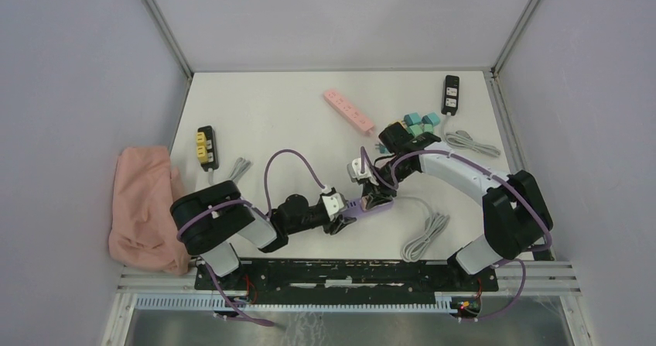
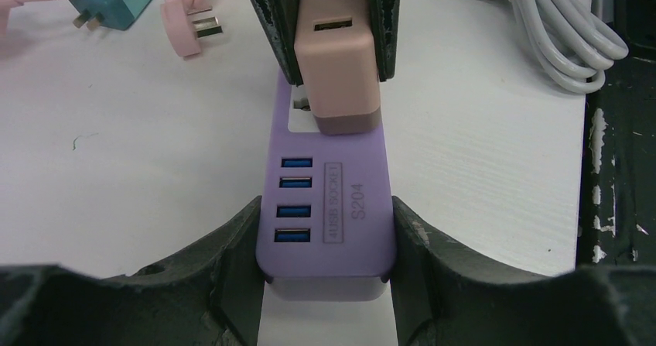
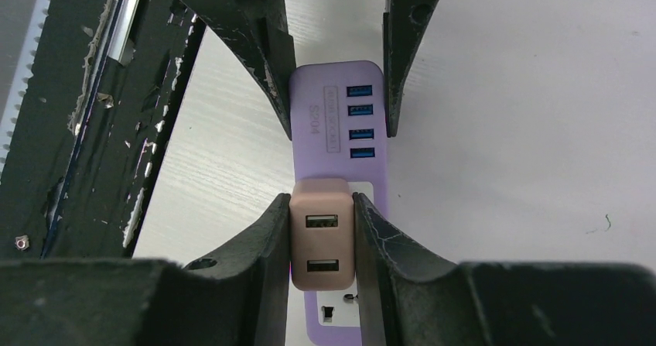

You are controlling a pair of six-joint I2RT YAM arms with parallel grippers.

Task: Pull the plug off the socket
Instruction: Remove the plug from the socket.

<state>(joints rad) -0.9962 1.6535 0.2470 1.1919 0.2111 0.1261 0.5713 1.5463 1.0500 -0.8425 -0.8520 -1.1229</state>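
The left end effector (image 2: 325, 210) is clamped on the USB end of the purple socket strip (image 2: 360, 160), which lies on the counter (image 2: 139, 176). Its label reads "4 USB SOCKET S204". The right end effector (image 3: 322, 207) squeezes the tan plug (image 3: 321, 238) (two ports on top). The plug looks seated or barely lifted, so the pull itself is not yet done.

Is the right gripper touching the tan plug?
Touching. In the right wrist view, the right gripper squeezes the tan plug on both sides, with no gap showing.
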